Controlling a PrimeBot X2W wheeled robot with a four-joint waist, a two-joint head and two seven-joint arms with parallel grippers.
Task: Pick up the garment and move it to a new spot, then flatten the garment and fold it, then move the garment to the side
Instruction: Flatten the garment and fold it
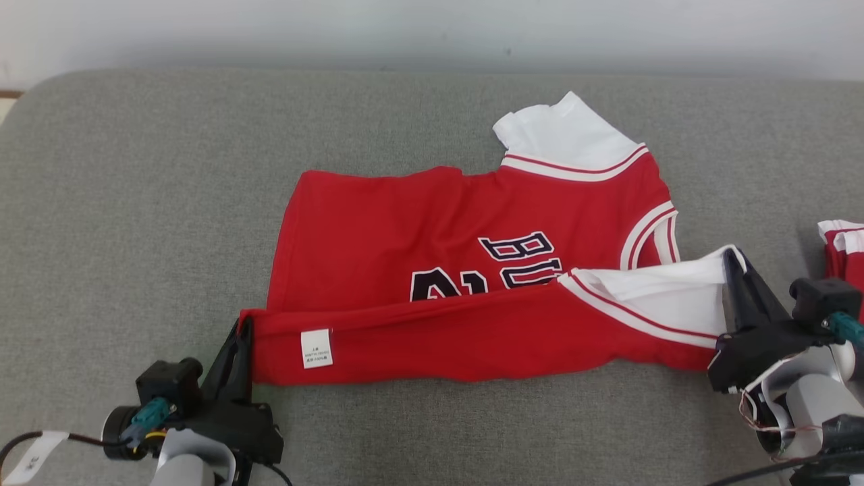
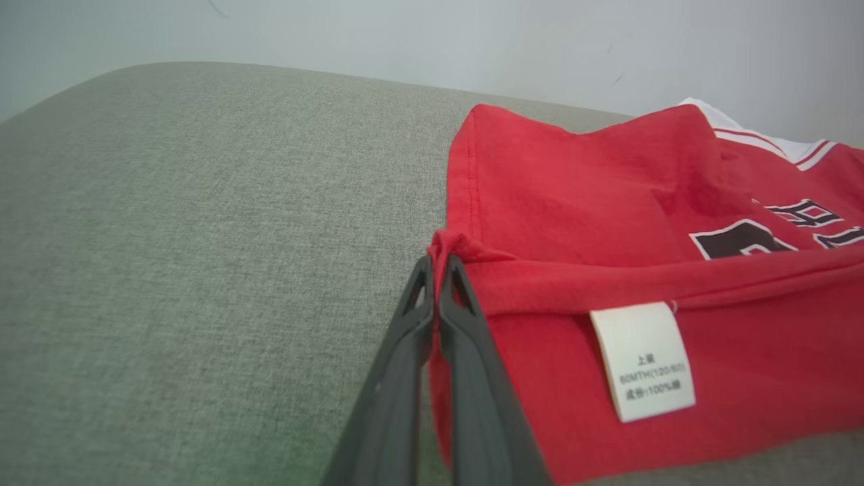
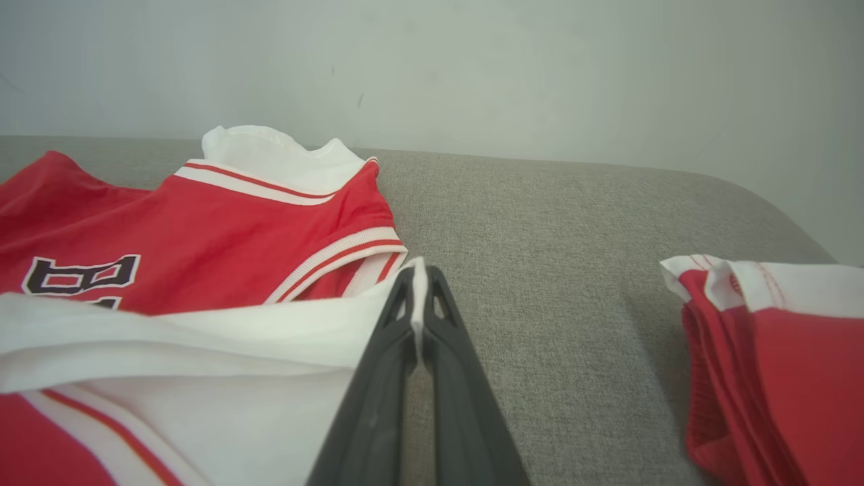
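Note:
The garment (image 1: 418, 250) is a red jersey with white sleeves and dark lettering, lying across the grey cushion (image 1: 135, 202), collar to the right. Its near long edge is folded up over the front, with a white care label (image 1: 316, 348) showing. My left gripper (image 1: 244, 329) is shut on the garment's red hem corner (image 2: 451, 244) at the lower left. My right gripper (image 1: 732, 260) is shut on the white sleeve edge (image 3: 418, 283) at the right end. The far white sleeve (image 1: 563, 131) lies flat at the back.
A second red and white cloth (image 1: 844, 250) lies bunched at the right edge, close beside my right wrist, also seen as the folded cloth (image 3: 776, 358) in the right wrist view. A pale wall (image 1: 432, 30) runs behind the cushion. Bare grey cushion spreads left and in front.

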